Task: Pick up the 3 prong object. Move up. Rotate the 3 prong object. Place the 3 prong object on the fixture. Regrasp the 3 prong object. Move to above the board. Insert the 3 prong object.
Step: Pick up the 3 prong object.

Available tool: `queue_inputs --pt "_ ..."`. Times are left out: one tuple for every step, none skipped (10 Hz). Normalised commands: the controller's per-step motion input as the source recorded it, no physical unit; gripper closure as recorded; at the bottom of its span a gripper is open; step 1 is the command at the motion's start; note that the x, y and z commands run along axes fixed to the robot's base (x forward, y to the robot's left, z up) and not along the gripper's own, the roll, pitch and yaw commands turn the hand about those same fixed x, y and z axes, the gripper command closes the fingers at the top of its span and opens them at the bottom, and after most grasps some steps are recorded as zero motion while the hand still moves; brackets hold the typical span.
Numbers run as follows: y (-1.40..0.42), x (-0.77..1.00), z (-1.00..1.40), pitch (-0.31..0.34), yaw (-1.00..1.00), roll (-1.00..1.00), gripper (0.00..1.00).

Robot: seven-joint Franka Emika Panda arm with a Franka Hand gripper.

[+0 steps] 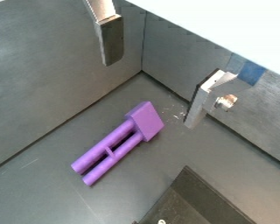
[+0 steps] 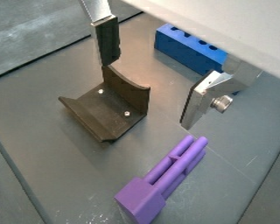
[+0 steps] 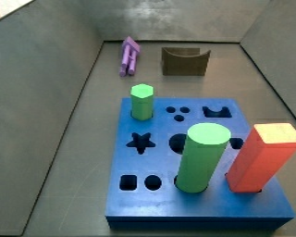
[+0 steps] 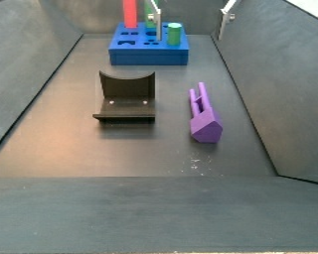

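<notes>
The 3 prong object [image 1: 119, 144] is a slim purple peg lying flat on the grey floor, seen in both wrist views [image 2: 164, 179] and both side views [image 3: 129, 56] [image 4: 203, 111]. My gripper [image 1: 157, 74] hangs above the floor, open, with nothing between its fingers [image 2: 106, 39]; the peg lies apart from it, lower down. The dark fixture [image 2: 108, 109] with its curved notch stands beside the peg [image 4: 126, 96]. Farther off stands the blue board [image 3: 200, 208], which also shows in a wrist view [image 2: 192, 48].
On the board stand a green hexagonal peg [image 3: 141, 102], a tall green cylinder [image 3: 203, 157] and an orange-red block [image 3: 265, 155]. Sloping grey walls [image 4: 29, 89] enclose the floor on all sides.
</notes>
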Motion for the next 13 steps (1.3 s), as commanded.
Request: queue_inputs --pt "0.0 0.0 0.0 -0.011 0.0 0.0 0.0" --pt "0.0 0.0 0.0 -0.013 0.0 0.0 0.0" --pt "0.0 0.0 0.0 -0.004 0.0 0.0 0.0" --pt "0.0 0.0 0.0 -0.009 0.0 0.0 0.0" --pt "0.0 0.0 0.0 -0.011 0.0 0.0 0.0" --pt "0.0 -0.15 -0.13 -0.043 -0.03 0.0 0.0" --pt "0.17 -0.26 -0.29 -0.093 0.0 -0.04 0.0" --pt "0.26 -0.15 -0.32 -0.147 0.02 -0.13 0.0" --pt "0.28 -0.03 -0.25 -0.194 0.11 -0.2 0.0" --pt "0.2 -0.04 -0.22 -0.209 0.11 -0.19 0.0" --pt "0.2 -0.06 -0.28 -0.187 0.13 -0.14 0.0" --pt "0.22 0.0 -0.35 -0.156 0.2 -0.14 0.0" --pt "0.18 0.0 -0.38 -0.194 0.24 -0.16 0.0"
